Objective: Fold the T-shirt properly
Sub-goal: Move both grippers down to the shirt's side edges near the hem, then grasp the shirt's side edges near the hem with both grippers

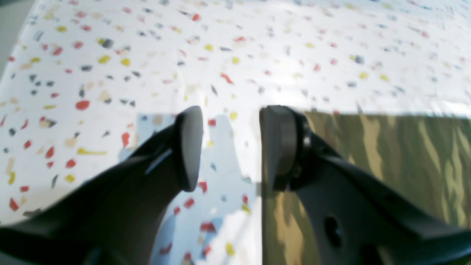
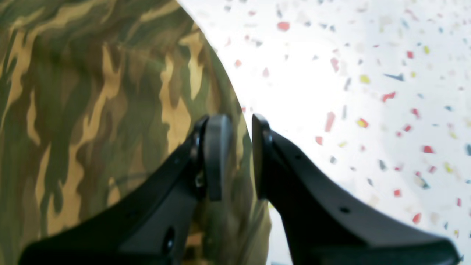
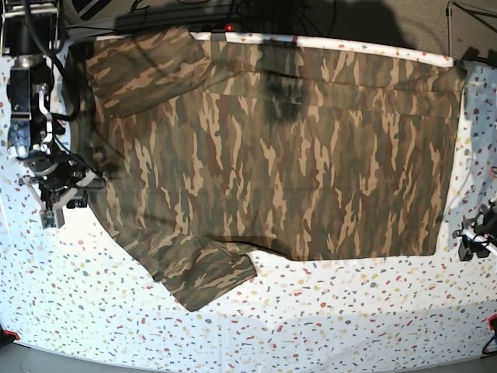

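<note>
The camouflage T-shirt (image 3: 279, 148) lies spread flat on the speckled table (image 3: 349, 311), sleeves toward the left, hem toward the right. My right gripper (image 3: 60, 203) is at the shirt's left edge. In the right wrist view its jaws (image 2: 241, 160) stand a narrow gap apart, with the cloth's edge (image 2: 110, 110) between them. My left gripper (image 3: 474, 242) is by the near right hem corner. In the left wrist view it (image 1: 232, 147) is part open and empty, with one finger (image 1: 281, 147) over the shirt's corner (image 1: 397, 158) and the other over bare table.
Bare speckled tabletop (image 1: 184, 55) runs along the front and both sides of the shirt. The right arm's body (image 3: 27, 93) stands at the back left. Cables and dark gear (image 3: 256, 12) sit beyond the table's far edge.
</note>
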Robot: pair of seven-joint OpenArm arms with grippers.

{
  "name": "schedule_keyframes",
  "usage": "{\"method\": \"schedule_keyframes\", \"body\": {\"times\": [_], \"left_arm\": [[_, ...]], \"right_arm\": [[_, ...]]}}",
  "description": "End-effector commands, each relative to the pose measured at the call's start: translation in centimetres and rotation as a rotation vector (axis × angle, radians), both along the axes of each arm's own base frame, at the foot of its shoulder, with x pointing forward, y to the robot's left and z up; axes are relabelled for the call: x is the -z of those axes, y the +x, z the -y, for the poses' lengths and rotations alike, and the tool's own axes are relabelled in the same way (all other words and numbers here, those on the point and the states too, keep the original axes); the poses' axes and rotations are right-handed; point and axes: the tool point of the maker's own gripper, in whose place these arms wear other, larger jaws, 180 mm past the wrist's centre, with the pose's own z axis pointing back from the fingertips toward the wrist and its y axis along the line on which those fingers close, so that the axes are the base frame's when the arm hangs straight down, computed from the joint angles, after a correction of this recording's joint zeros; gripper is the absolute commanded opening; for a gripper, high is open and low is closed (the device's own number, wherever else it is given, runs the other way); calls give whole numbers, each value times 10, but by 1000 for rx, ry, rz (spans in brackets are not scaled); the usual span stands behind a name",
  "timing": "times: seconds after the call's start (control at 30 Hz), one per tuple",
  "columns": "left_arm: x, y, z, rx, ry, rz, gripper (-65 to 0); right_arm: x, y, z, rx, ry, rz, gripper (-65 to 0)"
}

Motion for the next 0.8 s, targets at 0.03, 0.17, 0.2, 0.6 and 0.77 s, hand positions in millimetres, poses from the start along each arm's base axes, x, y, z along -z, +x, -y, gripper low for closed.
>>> {"method": "schedule_keyframes", "body": {"times": [0.03, 0.17, 0.2, 0.6, 0.77], "left_arm": [[-19, 18, -4, -4, 42, 86, -382], [5, 23, 6, 35, 149, 44, -382], [8, 25, 7, 27, 137, 34, -386], [32, 22, -7, -68, -27, -75, -421], [48, 14, -4, -83, -49, -109, -421]], "right_arm": [[-20, 20, 8, 15, -4, 28, -513], [-31, 41, -4, -15, 18, 13, -513], [-36, 46, -7, -28, 10, 17, -513], [-65, 83, -51, -84, 98, 85, -513], [-62, 84, -63, -114, 114, 82, -513]]}}
